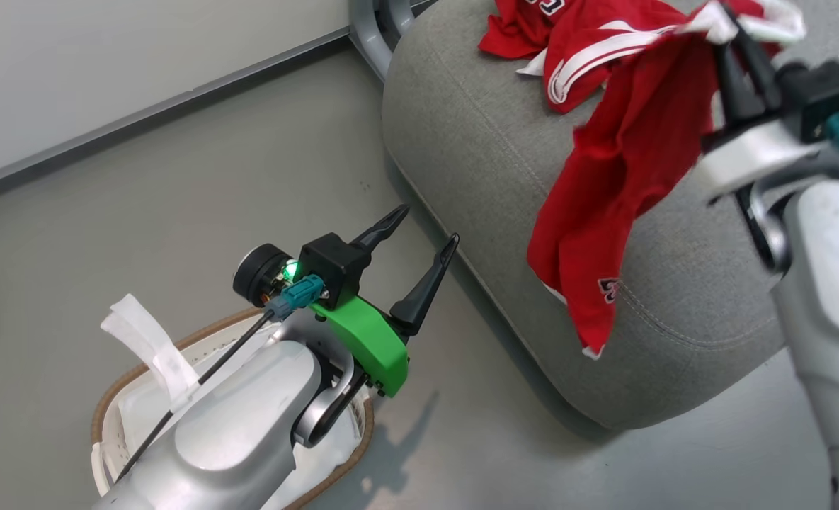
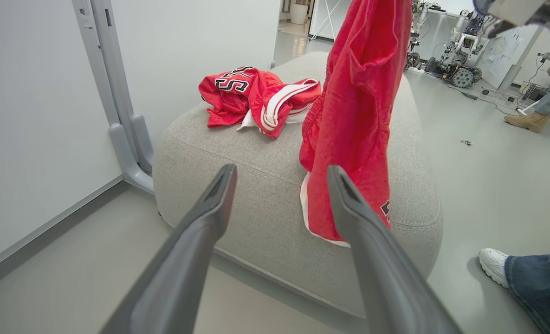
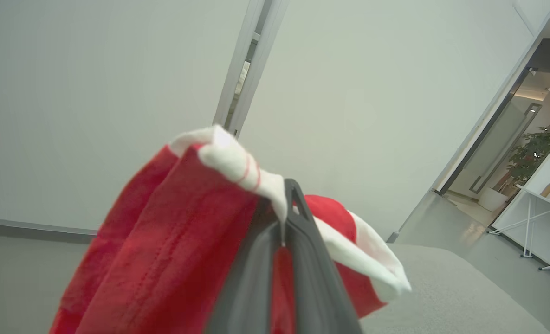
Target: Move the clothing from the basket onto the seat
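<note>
The red garment (image 1: 617, 163) is pinched by the right end effector (image 1: 734, 32), hanging over the seat's (image 1: 476, 142) near edge; it should be carried inward before release. The left end effector (image 1: 426, 225) is spread over the floor between the basket (image 1: 132, 375) and the seat.

- basket (image 1: 139, 368): mostly under the left arm (image 1: 235, 425), near end cut by the bottom edge.
- lying garment (image 1: 532, 35): cut by the head view's top edge.
- held garment (image 2: 358, 116): top past the left wrist view's edge; hem emblem (image 1: 608, 289) too small to read.
- right pincer (image 3: 281, 218): tips under blurred cloth.
- person (image 2: 534, 283): cut off at the leg.
</note>
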Robot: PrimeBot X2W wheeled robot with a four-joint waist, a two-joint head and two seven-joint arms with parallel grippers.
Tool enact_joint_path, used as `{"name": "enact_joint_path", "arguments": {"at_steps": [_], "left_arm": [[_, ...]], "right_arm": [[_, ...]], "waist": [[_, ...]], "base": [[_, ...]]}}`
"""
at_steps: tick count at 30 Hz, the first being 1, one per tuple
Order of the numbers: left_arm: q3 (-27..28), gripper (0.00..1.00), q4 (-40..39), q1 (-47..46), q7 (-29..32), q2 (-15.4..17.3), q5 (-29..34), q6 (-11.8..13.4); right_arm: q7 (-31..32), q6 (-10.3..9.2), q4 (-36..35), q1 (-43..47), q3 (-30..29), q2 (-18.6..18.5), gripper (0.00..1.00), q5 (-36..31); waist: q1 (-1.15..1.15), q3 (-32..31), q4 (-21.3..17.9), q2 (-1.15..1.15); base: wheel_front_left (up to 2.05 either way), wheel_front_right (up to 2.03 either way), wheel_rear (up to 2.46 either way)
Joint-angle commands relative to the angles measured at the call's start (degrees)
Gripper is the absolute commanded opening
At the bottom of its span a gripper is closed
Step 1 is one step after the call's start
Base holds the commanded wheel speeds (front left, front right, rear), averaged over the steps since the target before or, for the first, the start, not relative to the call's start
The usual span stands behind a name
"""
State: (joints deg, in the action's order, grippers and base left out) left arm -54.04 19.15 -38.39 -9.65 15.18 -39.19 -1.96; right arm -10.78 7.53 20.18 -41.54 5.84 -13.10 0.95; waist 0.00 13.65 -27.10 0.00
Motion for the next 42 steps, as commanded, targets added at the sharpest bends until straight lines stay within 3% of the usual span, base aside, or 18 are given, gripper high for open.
{"name": "enact_joint_path", "arguments": {"at_steps": [1,7,16,21,25,29,39,40,42], "left_arm": [[0.2,1.00,-0.1,-1.3,-0.2,0.4,0.5,0.4],[-0.1,1.00,-1.8,-2.2,0.1,0.9,1.2,0.8],[-1.2,1.00,-5.6,-4.8,2.1,2.0,3.5,1.8],[-1.7,1.00,-8.3,-7.1,3.3,2.4,5.0,2.0],[-1.8,1.00,-9.9,-9.1,4.0,2.6,6.1,2.2],[-2.1,1.00,-10.9,-10.7,4.8,2.6,6.7,2.5],[-2.6,1.00,-12.5,-12.1,6.7,4.0,7.7,2.7],[-2.6,1.00,-12.4,-12.0,6.8,4.1,7.6,2.7],[-2.8,1.00,-12.3,-11.8,7.0,4.2,7.4,2.7]], "right_arm": [[0.4,-0.08,0.7,-2.6,0.0,-1.2,0.00,0.0],[2.8,-0.08,4.1,-14.0,-2.0,-6.0,0.00,2.2],[8.1,-0.08,8.3,-31.7,-6.4,-20.2,0.00,4.0],[10.2,-0.08,9.8,-37.4,-6.6,-27.8,0.00,3.3],[10.6,-0.08,13.0,-38.0,-7.8,-30.9,0.00,2.4],[8.7,-0.08,17.8,-36.2,-10.9,-30.0,0.00,1.9],[0.7,-0.08,30.5,-29.3,-16.0,-20.7,0.00,-1.7],[0.3,-0.08,31.7,-28.9,-16.4,-20.0,0.04,-2.0],[-0.5,-0.08,34.2,-28.0,-17.3,-19.0,0.33,-3.3]], "waist": [[0.00,1.3,1.3,0.00],[0.00,4.6,4.5,0.00],[0.00,11.8,10.4,0.00],[0.00,15.8,12.6,0.00],[0.00,19.1,14.1,0.00],[0.00,22.3,15.1,0.00],[0.00,26.5,14.8,0.00],[0.00,26.6,14.8,0.00],[0.00,26.6,14.7,0.00]], "base": [[0.00,0.00,0.00],[0.00,0.00,0.00],[0.00,0.00,0.00],[0.00,0.00,0.00],[0.00,0.00,0.00],[0.00,0.00,0.00],[0.00,0.00,0.00],[0.00,0.00,0.00],[0.00,0.00,0.00]]}}
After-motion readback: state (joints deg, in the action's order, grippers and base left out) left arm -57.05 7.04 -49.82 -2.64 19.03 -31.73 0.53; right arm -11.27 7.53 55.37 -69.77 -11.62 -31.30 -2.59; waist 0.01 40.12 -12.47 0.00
